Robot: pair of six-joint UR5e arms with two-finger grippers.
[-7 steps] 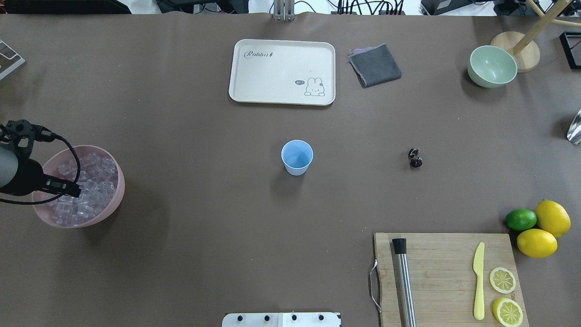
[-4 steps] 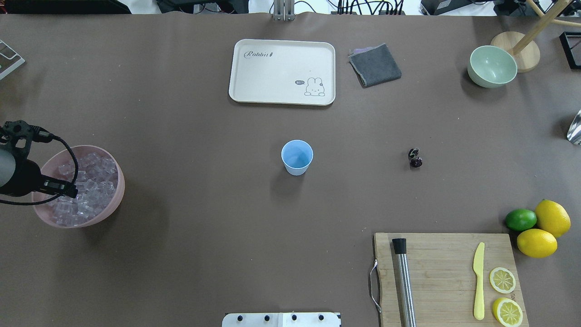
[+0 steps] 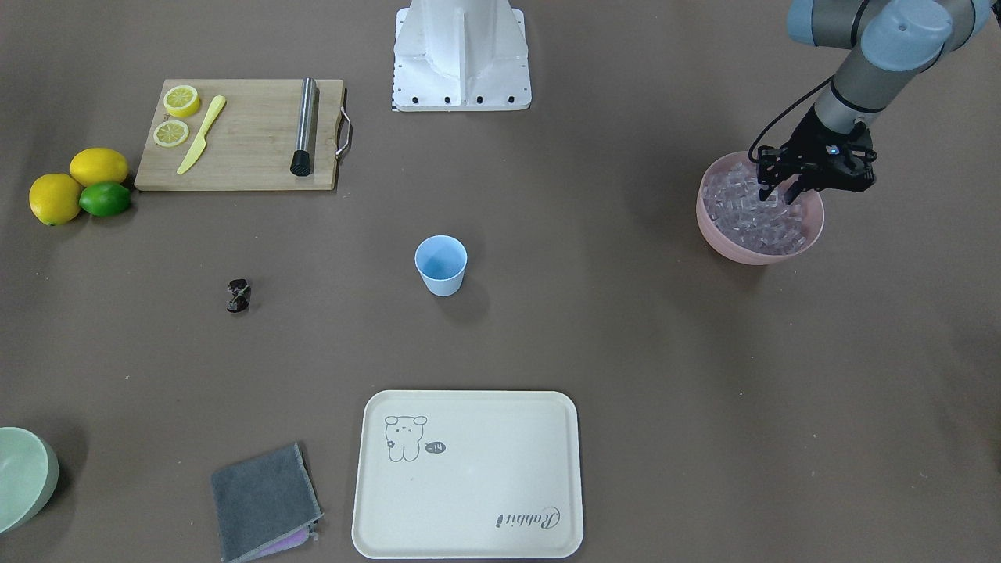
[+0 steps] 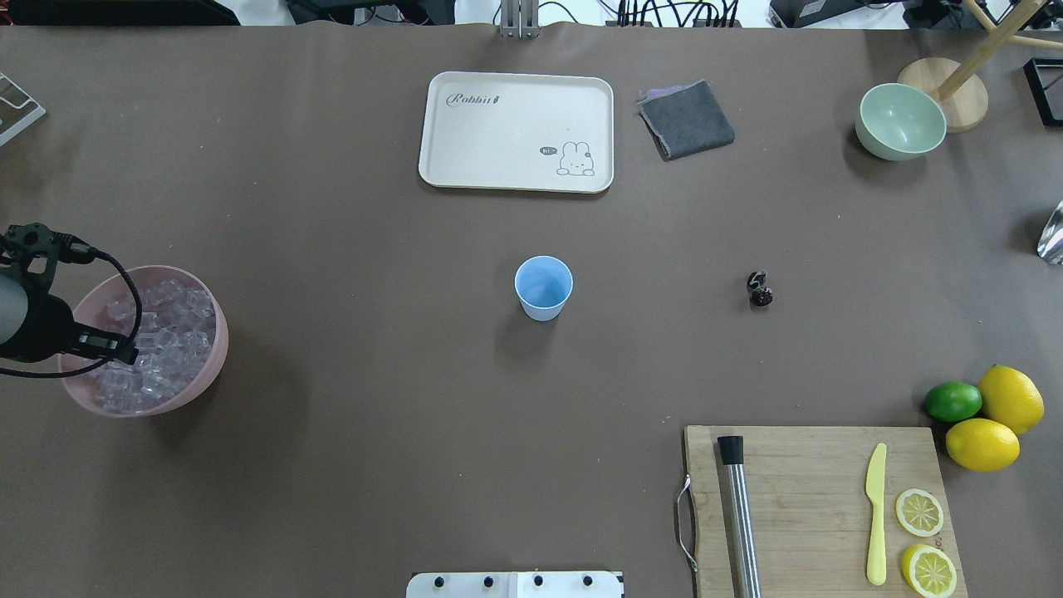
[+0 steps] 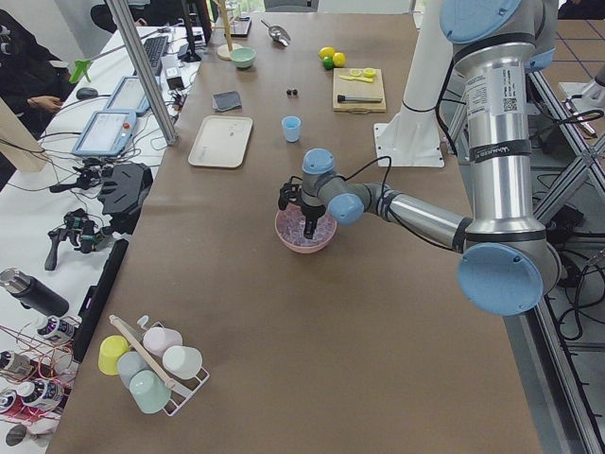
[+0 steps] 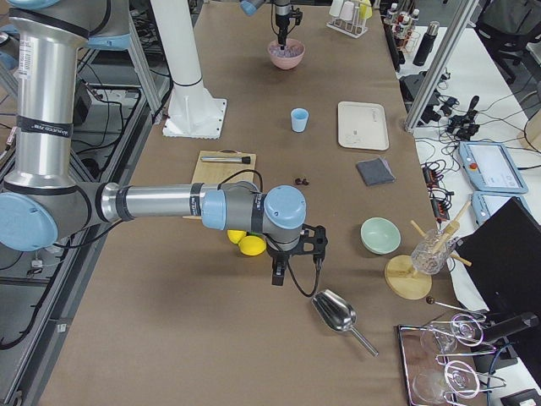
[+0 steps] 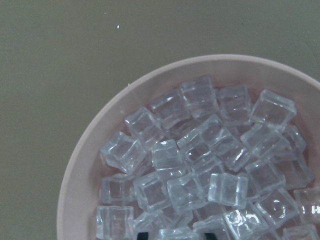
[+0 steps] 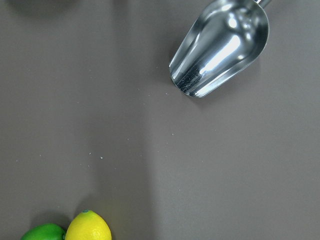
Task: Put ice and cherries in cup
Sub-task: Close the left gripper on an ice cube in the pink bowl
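I counted one light-blue cup (image 4: 543, 286) and one small cluster of cherries (image 4: 759, 289), which looked like two fruits. There were two bowls: one pink bowl (image 4: 199, 390) and one pale green bowl (image 4: 901, 121). The ice (image 7: 200, 165) in the pink one was past counting, well over twenty cubes. I saw one tray (image 4: 516, 131), one grey cloth (image 4: 687, 119) and one cutting board (image 4: 810, 507). There was one steel rod (image 4: 739, 519), one yellow knife (image 4: 876, 513) and two lemon slices (image 4: 919, 512). I made out two whole lemons (image 4: 1011, 398) and one lime (image 4: 953, 401). There was one metal scoop (image 8: 220, 47), and one wire rack (image 5: 184, 402) with five tumblers (image 5: 182, 360).
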